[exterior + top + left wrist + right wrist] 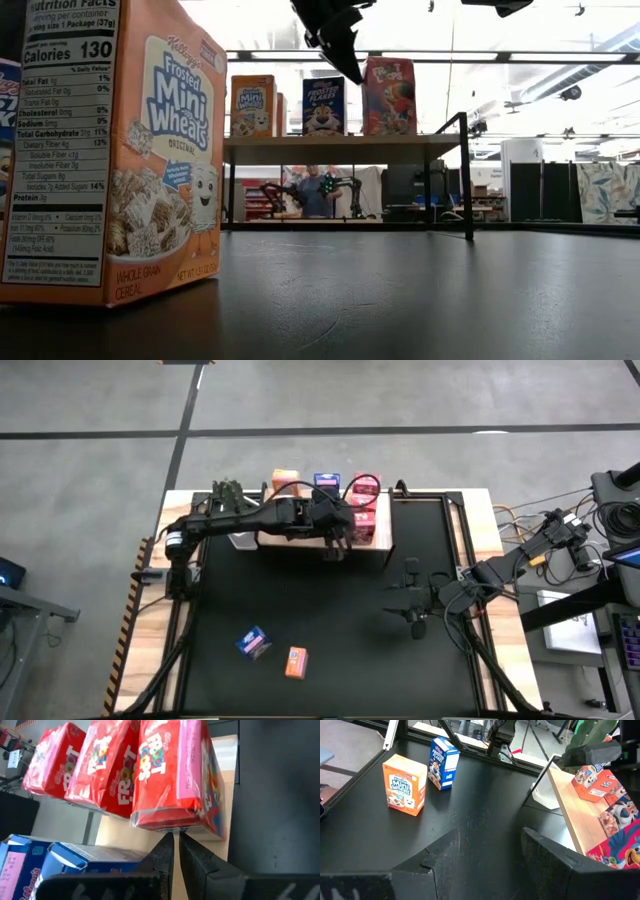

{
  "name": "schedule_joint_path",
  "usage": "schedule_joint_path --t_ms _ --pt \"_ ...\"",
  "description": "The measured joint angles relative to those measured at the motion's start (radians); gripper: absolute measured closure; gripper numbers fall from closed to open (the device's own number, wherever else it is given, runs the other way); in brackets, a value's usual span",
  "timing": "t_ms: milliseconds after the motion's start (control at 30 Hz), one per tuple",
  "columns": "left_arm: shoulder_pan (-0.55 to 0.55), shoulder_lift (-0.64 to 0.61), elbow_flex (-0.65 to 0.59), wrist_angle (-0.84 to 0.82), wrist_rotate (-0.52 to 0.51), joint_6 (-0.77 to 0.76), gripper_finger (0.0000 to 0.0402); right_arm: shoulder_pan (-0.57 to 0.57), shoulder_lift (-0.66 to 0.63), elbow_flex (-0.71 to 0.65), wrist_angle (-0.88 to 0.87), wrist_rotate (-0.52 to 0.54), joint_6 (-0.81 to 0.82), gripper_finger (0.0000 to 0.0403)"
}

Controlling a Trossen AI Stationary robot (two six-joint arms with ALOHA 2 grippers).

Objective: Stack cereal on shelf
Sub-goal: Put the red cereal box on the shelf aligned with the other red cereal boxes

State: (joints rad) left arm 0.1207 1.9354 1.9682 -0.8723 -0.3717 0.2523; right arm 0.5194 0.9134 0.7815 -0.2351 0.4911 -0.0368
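The shelf (383, 546) is a raised wooden board at the table's far middle. Orange (285, 480), blue (326, 482) and red cereal boxes (366, 488) stand on it in rows. My left gripper (174, 851) is shut above the shelf's near edge. Its fingertips point at the nearest red box (172, 775), with blue boxes (75, 860) beside them. Two more boxes stand upright on the black mat near the front, one blue (253, 642) and one orange (296, 661). My right gripper (490, 855) waits open over the mat's right side, holding nothing. My left gripper's shut fingertips (168, 840) stand right by the upper left side of the nearest red box, slanting down from the left. I cannot tell whether they touch it. The box stands on the shelf.
A green potted plant (228, 490) and a white object (241, 541) sit left of the shelf. A black frame rail (455, 530) borders the mat on the right. In the low view the orange box (110, 150) fills the left foreground. Bare mat (330, 610) lies between the shelf and the two loose boxes.
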Motion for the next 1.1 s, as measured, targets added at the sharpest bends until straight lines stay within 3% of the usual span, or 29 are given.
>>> schedule_joint_path --t_ms 333,500,733,933,1100 --pt "0.002 0.000 0.000 0.058 -0.006 0.032 0.0390 0.000 0.000 0.000 0.000 0.000 0.000 0.0202" --pt "-0.020 -0.028 0.000 0.009 -0.138 0.042 0.0390 0.000 0.000 0.000 0.001 0.007 0.036 0.0202" --pt "-0.136 -0.141 -0.028 0.021 -0.066 0.034 0.0390 0.000 0.071 -0.001 0.034 0.009 0.109 0.0202" --pt "-0.279 -0.334 -0.268 0.214 -0.058 0.014 0.0391 0.000 0.173 -0.001 0.156 0.012 0.109 0.0202" --pt "-0.394 -0.503 -0.515 0.416 -0.064 -0.037 0.0391 -0.011 0.254 -0.001 0.280 0.115 0.108 0.0208"
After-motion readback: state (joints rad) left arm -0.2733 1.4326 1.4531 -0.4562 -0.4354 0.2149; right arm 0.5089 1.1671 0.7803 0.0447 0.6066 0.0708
